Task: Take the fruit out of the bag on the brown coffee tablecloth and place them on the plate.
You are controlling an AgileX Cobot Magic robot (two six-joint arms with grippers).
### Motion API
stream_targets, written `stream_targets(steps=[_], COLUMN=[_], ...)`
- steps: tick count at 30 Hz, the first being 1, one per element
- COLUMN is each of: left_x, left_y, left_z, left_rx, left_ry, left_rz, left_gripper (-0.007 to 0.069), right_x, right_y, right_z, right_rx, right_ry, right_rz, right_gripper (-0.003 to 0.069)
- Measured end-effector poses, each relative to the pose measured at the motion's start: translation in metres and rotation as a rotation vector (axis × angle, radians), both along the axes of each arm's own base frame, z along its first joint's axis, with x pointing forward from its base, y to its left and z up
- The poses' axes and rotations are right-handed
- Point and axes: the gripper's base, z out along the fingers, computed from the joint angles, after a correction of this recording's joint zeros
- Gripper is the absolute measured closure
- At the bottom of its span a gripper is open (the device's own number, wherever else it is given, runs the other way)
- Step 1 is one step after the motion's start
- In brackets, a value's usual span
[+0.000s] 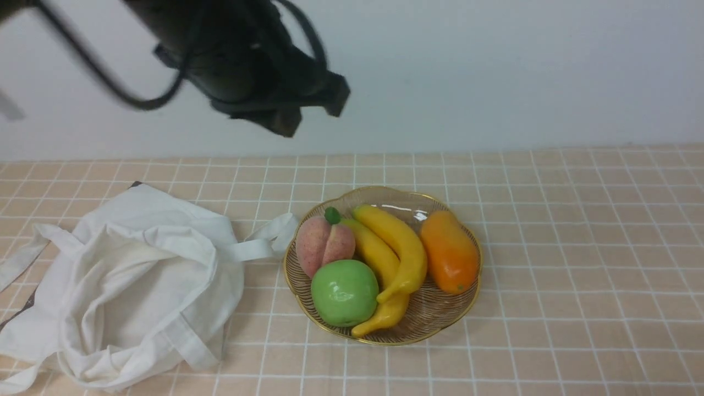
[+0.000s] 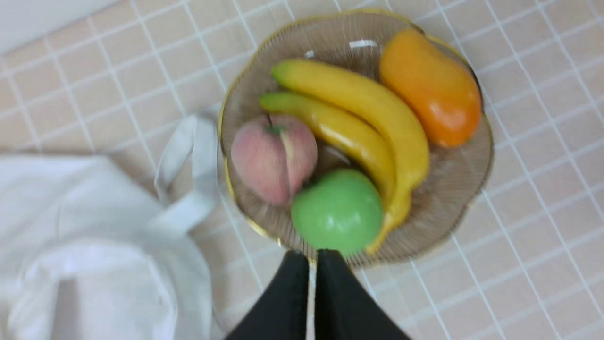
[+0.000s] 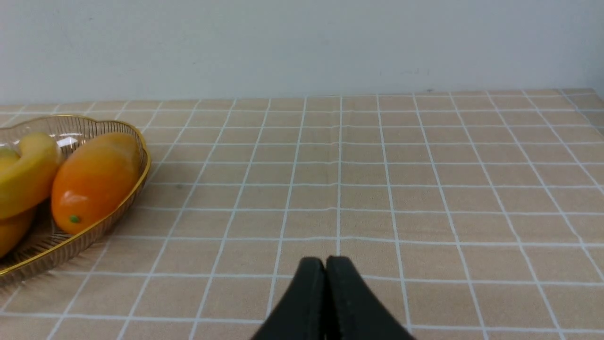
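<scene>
Two glossy yellow bananas [image 1: 399, 242] [image 1: 378, 258] lie side by side in the amber ribbed plate [image 1: 437, 311] on the pinkish-beige grid tablecloth [image 1: 577, 247]. The white cloth bag [image 1: 126, 275] lies crumpled and slack left of the plate, one strap [image 1: 253, 250] touching its rim. My left gripper [image 2: 311, 255] is shut and empty, held high over the plate's near edge by the green apple [image 2: 337, 210]; its arm [image 1: 247, 66] is a dark blur at the top of the front view. My right gripper [image 3: 325, 260] is shut and empty, low over bare cloth right of the plate [image 3: 137, 184].
The plate also holds a pink peach [image 1: 322, 242], the green apple [image 1: 344, 291] and an orange mango [image 1: 448, 250]. A pale wall [image 1: 495, 71] bounds the table at the back. Bare cloth stretches right of the plate.
</scene>
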Motion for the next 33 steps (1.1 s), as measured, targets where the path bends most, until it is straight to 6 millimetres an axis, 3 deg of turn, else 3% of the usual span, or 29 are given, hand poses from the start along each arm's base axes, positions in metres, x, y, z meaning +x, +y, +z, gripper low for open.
stream_targets(steps=[1,5,10,16,18,21,22,25,27,28,30,33], left_x=[-0.019,-0.059,-0.106,-0.183,-0.208,-0.228,-0.239,-0.241,-0.229,-0.229,-0.218,-0.208], left_y=[0.011,0.038,0.069,0.120,0.137,0.150,0.156,0.157,0.150,0.150,0.150,0.152], left_z=[0.004,0.004,-0.008,-0.019,-0.032,-0.053,-0.073,-0.099,-0.132,-0.132,-0.161,-0.185], left_rx=[-0.041,-0.149,-0.235,-0.384,-0.418,-0.431,-0.433,-0.383,-0.284,-0.279,-0.189,-0.148], left_ry=[-0.045,-0.240,-0.448,-0.733,-0.816,-0.875,-0.907,-0.919,-0.855,-0.857,-0.803,-0.781], left_rz=[0.011,0.012,-0.002,0.013,0.017,0.027,0.058,0.111,0.191,0.199,0.304,0.388], left_gripper=[0.0632,0.0632,0.0632,0.0632,0.0632,0.0632,0.0632,0.0632,0.0632,0.0632,0.0632,0.0632], right_x=[0.000,0.000,0.000,0.000,0.000,0.000,0.000,0.000,0.000,0.000,0.000,0.000], right_y=[0.000,0.000,0.000,0.000,0.000,0.000,0.000,0.000,0.000,0.000,0.000,0.000], right_z=[0.000,0.000,0.000,0.000,0.000,0.000,0.000,0.000,0.000,0.000,0.000,0.000], right_rx=[0.000,0.000,0.000,0.000,0.000,0.000,0.000,0.000,0.000,0.000,0.000,0.000], right_ry=[0.000,0.000,0.000,0.000,0.000,0.000,0.000,0.000,0.000,0.000,0.000,0.000], right_rz=[0.000,0.000,0.000,0.000,0.000,0.000,0.000,0.000,0.000,0.000,0.000,0.000], right_gripper=[0.0676,0.0676,0.0676,0.0676,0.0676,0.0676,0.0676,0.0676,0.0676,0.0676,0.0676,0.0676])
